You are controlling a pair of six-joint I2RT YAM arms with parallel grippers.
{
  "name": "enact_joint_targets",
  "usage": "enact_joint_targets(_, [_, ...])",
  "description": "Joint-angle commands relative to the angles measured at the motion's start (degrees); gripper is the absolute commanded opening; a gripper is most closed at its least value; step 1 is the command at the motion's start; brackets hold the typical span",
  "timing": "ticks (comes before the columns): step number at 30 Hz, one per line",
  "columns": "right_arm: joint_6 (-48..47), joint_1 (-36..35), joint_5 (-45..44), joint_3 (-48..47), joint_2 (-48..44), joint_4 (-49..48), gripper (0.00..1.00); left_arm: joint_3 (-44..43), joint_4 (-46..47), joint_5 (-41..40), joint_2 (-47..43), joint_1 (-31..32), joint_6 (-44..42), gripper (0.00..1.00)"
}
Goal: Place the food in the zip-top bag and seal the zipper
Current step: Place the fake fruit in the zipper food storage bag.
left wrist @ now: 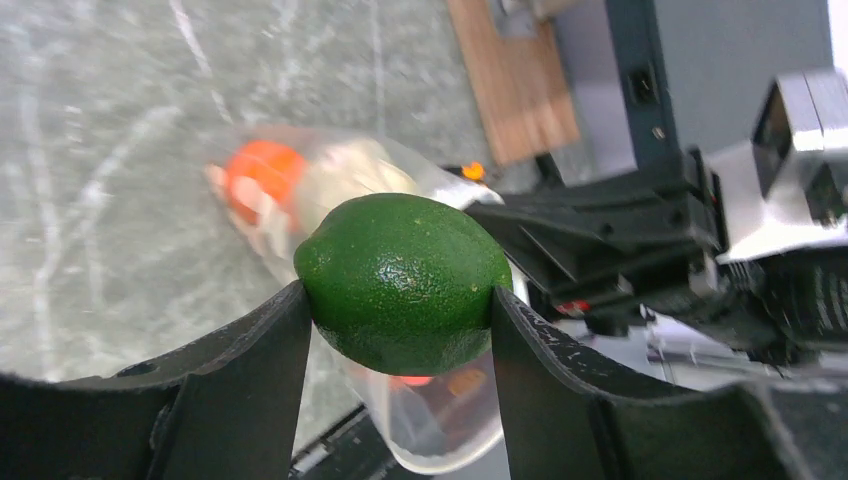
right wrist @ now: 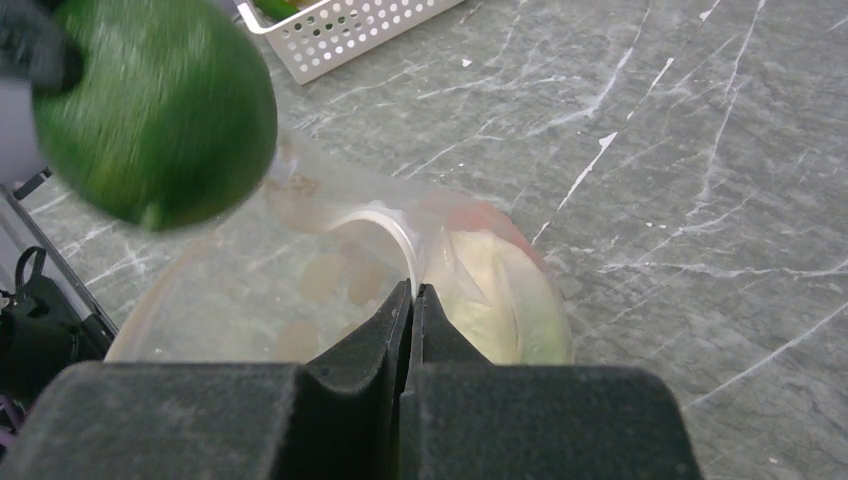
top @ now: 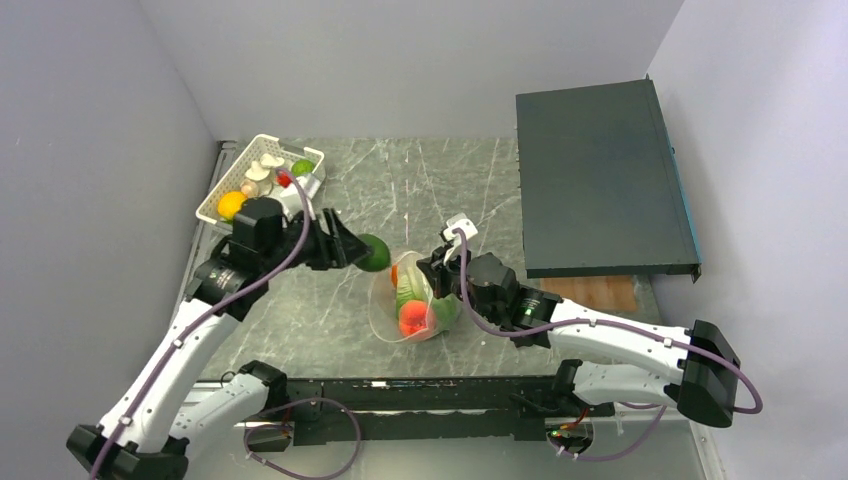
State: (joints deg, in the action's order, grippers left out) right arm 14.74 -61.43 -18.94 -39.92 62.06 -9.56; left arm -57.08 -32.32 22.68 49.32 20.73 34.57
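Observation:
My left gripper (left wrist: 400, 300) is shut on a round green fruit (left wrist: 402, 282), held by its two sides. In the top view this fruit (top: 375, 252) hangs just left of the zip-top bag (top: 415, 305). The bag's mouth (right wrist: 380, 220) stands open, and my right gripper (right wrist: 412, 290) is shut on its rim. Inside the bag lie leafy lettuce (right wrist: 500, 290) and a red-orange fruit (top: 412, 320). The zipper strip runs along the held rim. More food sits in the white basket (top: 262, 175): a yellow-orange citrus (top: 231, 204), pale mushrooms (top: 265, 165) and another green fruit (top: 302, 167).
A large dark flat box (top: 600, 180) fills the right back of the table, with a wooden board (top: 600, 292) under its near edge. Grey walls stand close on the left, back and right. The basket sits in the back left corner.

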Motion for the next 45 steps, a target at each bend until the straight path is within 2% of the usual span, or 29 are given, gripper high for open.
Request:
enact_joint_targets(1, [0.42,-0.09,0.53,-1.67,-1.83,-1.93,0.00,-1.57,4.46,-0.43,0.20,9.16,5.27,0.00])
enact_joint_targets(5, [0.29,-0.07,0.12,-1.45,-1.75,-2.21,0.00,-4.21,0.94,-11.54,-0.44,17.55,7.22,0.00])
enact_joint_targets(9, [0.37,-0.10,0.30,-1.34,-1.88,-2.26,0.00,-7.43,-5.30,-21.25,-1.91,19.57,8.60,0.00])
enact_joint_targets(14, [0.76,-0.05,0.39,-1.12,-2.13,-2.77,0.00,-5.09,-0.55,-17.73,-1.95,19.97,12.68,0.00])
enact_joint_targets(17, [2.25,-0.04,-1.95,-1.47,-1.56,-2.44,0.00,-1.37,3.92,-19.37,-0.54,24.39,18.08,0.00])
enact_joint_targets(20, [3.26,-0.04,-3.03,-0.71,-2.06,-3.80,0.00,0.94,3.33,-29.38,-0.15,29.55,23.67,0.00])
enact_joint_targets(24, [3.97,-0.05,-3.74,0.48,-3.43,-5.15,0.00,0.75,-2.81,-45.66,-1.18,37.20,31.95,0.00])
enact_joint_targets(26, [3.81,-0.07,-3.52,1.40,-3.85,-6.46,0.00,0.81,-5.10,-49.52,-0.85,39.75,36.04,0.00])
enact_joint_targets(30, [3.59,-0.08,-2.22,1.04,-3.50,-6.28,0.00,1.43,-6.91,-50.22,2.11,41.05,41.22,0.00])
enact_joint_targets(36, [3.47,-0.08,-1.40,1.16,-3.41,-6.47,0.00,2.51,-4.50,-52.04,4.31,41.58,42.54,0.00])
enact_joint_targets(38, [3.36,-0.05,-1.53,1.42,-3.48,-6.74,0.00,4.04,-0.75,-52.38,3.37,41.67,41.20,0.04])
enact_joint_targets(42, [3.20,-0.09,-1.15,1.34,-3.70,-6.60,0.00,6.75,4.19,-52.31,2.16,41.67,40.03,0.31])
enact_joint_targets(45, [3.18,-0.03,-1.48,0.81,-3.68,-5.63,0.00,6.63,4.78,-51.51,2.69,41.67,38.94,0.40])
